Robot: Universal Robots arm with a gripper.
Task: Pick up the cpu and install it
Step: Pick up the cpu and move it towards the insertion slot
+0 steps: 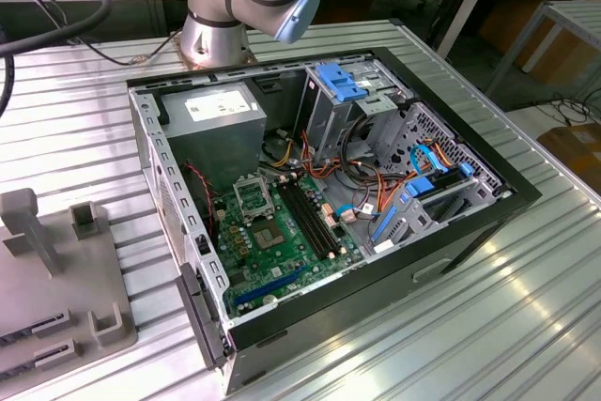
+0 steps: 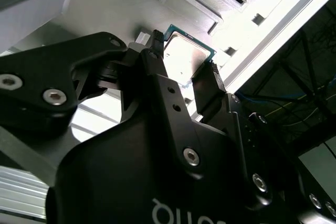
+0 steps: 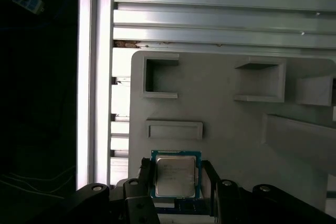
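As the gripper (image 3: 177, 166) hung over the grey tray (image 3: 231, 129), the cpu (image 3: 176, 177) lay flat, squarely between its fingers (image 3: 145, 182).
Both fingers pressed its opposite edges, seemingly clamped, with neither side nearer.

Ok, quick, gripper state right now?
Gripper: closed on the cpu, one finger against each side edge, above the grey fixture plate.

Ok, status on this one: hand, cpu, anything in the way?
Hand shut on the cpu, gripped by opposite edges. Cpu over the grey fixture tray, away from the open computer case. Nothing seen blocking it.
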